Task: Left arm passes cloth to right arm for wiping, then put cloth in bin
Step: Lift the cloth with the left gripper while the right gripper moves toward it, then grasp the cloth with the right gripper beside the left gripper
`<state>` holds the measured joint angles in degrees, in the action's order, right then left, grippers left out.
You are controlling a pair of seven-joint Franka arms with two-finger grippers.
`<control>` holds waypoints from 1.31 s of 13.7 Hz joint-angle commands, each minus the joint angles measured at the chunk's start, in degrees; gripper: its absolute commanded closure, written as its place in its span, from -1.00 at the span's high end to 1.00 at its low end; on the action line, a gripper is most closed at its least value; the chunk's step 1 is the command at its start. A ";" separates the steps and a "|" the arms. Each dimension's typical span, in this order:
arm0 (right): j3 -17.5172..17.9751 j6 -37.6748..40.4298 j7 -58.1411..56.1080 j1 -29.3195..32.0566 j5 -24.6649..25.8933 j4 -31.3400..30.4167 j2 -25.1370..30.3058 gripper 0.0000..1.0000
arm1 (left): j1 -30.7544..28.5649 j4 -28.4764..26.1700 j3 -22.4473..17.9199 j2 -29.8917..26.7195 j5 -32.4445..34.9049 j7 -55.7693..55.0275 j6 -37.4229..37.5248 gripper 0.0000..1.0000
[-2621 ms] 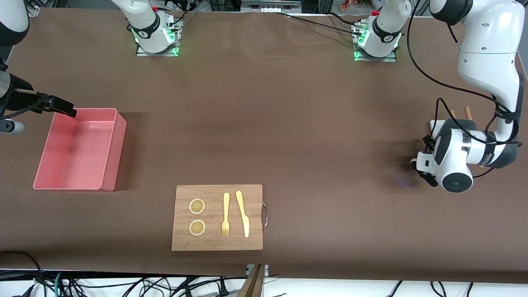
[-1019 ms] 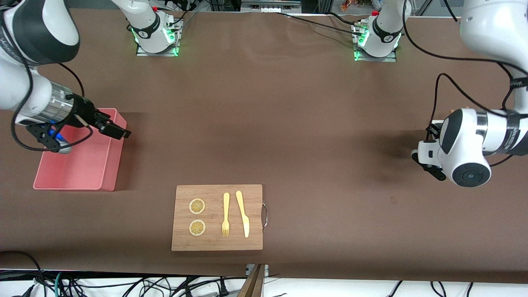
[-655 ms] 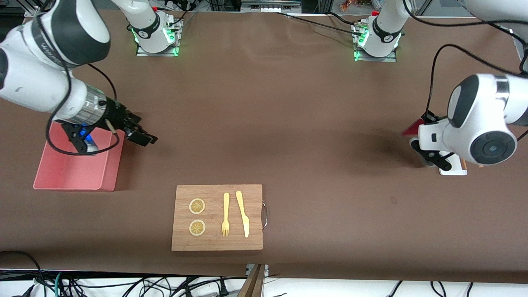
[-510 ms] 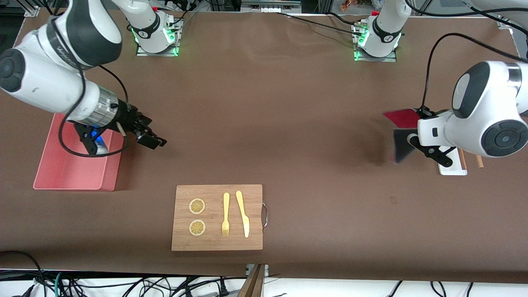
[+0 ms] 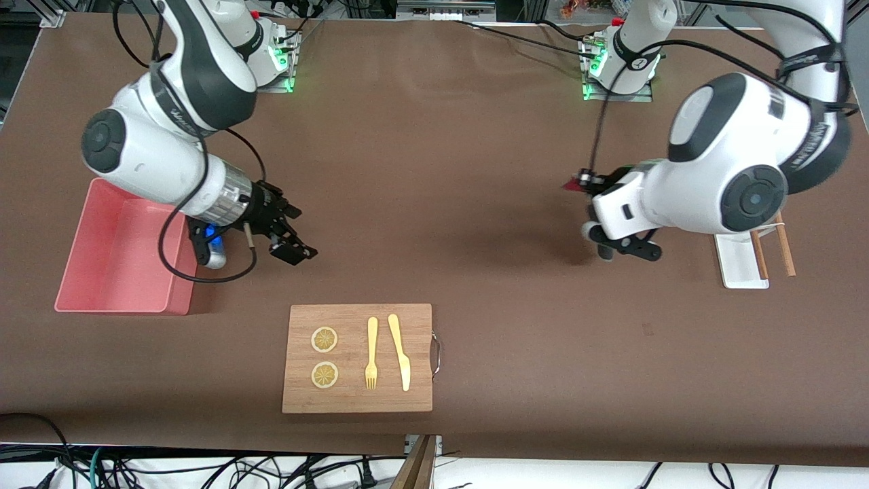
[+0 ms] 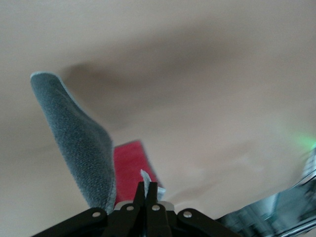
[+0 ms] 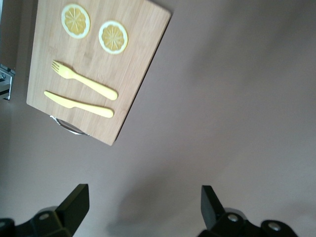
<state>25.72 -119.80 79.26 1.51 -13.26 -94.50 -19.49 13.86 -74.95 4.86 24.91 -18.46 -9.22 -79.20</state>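
Observation:
My left gripper [image 5: 585, 182] hangs over the bare table toward the left arm's end. It is shut on the cloth, of which only a red sliver [image 5: 576, 185] shows past the wrist in the front view. In the left wrist view the fingertips [image 6: 148, 185] pinch the cloth's edge; its grey side [image 6: 74, 138] and red side [image 6: 129, 165] hang beyond them. My right gripper [image 5: 288, 238] is open and empty over the table beside the pink bin [image 5: 122, 261]. The right wrist view shows its fingers [image 7: 76, 200] wide apart with nothing between them.
A wooden board [image 5: 358, 358] with two lemon slices, a fork and a knife lies near the front camera; it also shows in the right wrist view [image 7: 138, 59]. A small white rack [image 5: 740, 265] with wooden rods lies at the left arm's end.
The left gripper has lifted the cloth from beside the white rack and carried it toward the table's middle. The right gripper has moved from over the bin toward the middle, staying open.

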 commanded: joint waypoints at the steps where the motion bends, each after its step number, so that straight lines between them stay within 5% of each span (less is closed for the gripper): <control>1: 1.62 -2.72 4.58 -1.07 -0.89 -0.24 -2.29 1.00 | 1.43 2.36 -0.55 2.07 -6.13 -10.79 -4.63 -1.00; 9: 2.85 -10.45 17.50 -7.39 -1.07 -0.24 -8.89 1.00 | 11.01 2.36 -0.47 5.14 -17.30 -33.58 -26.07 -1.00; 18: 4.51 -10.55 18.82 -9.42 -1.07 -2.44 -9.69 1.00 | 14.79 2.36 -0.56 5.50 -17.92 -35.69 -28.11 -1.00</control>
<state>29.53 -130.29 96.78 -8.01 -13.40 -95.87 -29.73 27.80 -74.22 4.97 29.66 -35.03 -44.00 -107.12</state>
